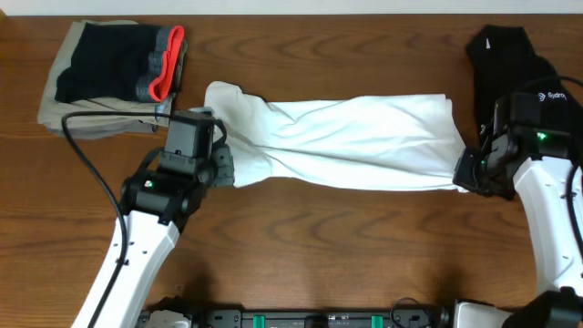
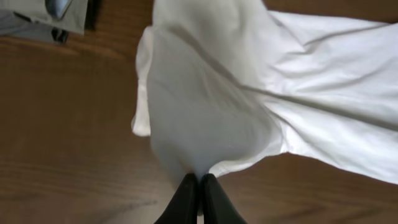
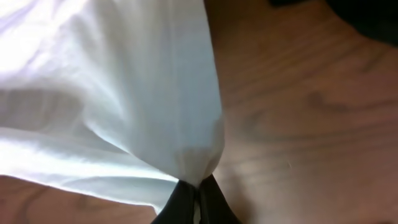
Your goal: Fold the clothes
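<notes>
Two holds, both tight on cloth. Across the middle of the table (image 1: 319,264), running 9 to 3 o'clock, lies the tee (image 1: 346,137), bunched and creased. The stack (image 1: 109,73) is at 10 o'clock and the black top (image 1: 510,64) at 2. My left gripper (image 1: 226,169) pinches the tee's 8 o'clock corner, and the right gripper (image 1: 466,179) pinches its 4 o'clock corner. I judge it light and limp, likely to sag and slip. I'd grip hems or seams, not mid-panel. The wrist views show the jaws closed on tented fabric. Overhead hides that, but only it gives the whole layout.
</notes>
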`<act>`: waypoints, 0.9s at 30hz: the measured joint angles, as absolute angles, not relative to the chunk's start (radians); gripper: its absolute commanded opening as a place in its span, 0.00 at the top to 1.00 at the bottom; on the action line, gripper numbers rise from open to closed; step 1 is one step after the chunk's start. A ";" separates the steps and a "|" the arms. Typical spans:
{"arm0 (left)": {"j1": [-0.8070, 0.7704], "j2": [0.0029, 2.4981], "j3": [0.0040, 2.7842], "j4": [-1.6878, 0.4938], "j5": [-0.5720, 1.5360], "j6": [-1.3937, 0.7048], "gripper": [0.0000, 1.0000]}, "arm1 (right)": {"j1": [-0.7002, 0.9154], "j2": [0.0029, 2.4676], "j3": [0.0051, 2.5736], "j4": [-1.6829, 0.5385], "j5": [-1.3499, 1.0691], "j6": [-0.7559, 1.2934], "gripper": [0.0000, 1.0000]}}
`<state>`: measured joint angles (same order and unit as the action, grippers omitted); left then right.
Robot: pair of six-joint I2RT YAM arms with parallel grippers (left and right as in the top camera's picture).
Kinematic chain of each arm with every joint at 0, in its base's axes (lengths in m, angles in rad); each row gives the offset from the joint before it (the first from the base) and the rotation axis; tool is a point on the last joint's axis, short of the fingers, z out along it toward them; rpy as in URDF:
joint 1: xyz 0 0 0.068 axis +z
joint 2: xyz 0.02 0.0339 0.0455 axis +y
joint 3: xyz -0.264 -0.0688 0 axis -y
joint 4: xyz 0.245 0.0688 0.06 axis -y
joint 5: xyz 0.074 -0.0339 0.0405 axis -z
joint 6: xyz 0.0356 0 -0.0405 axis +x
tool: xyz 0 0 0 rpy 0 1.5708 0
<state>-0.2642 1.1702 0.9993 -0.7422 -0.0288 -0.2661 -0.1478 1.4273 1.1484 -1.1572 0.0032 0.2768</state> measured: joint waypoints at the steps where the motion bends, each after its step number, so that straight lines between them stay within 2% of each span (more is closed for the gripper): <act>1: -0.264 1.166 0.999 -0.752 -0.029 -0.266 0.94 | -0.148 1.425 1.154 -1.172 0.000 0.277 0.99; 7: -0.264 1.123 0.999 -0.814 -0.029 -0.266 0.94 | -0.154 1.390 1.176 -1.236 -0.011 0.274 0.95; 13: -0.264 1.091 0.999 -0.805 -0.054 -0.266 0.94 | -0.194 1.380 1.177 -1.200 -0.012 0.263 0.96; 27: -0.262 1.280 0.999 -0.517 -0.110 -0.266 0.94 | -0.206 1.516 1.178 -0.951 -0.015 0.251 0.98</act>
<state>-0.2619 1.2804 0.9993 -0.5167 -0.1101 -0.2661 -0.2058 1.5158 1.1782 -0.9512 -0.0154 0.2512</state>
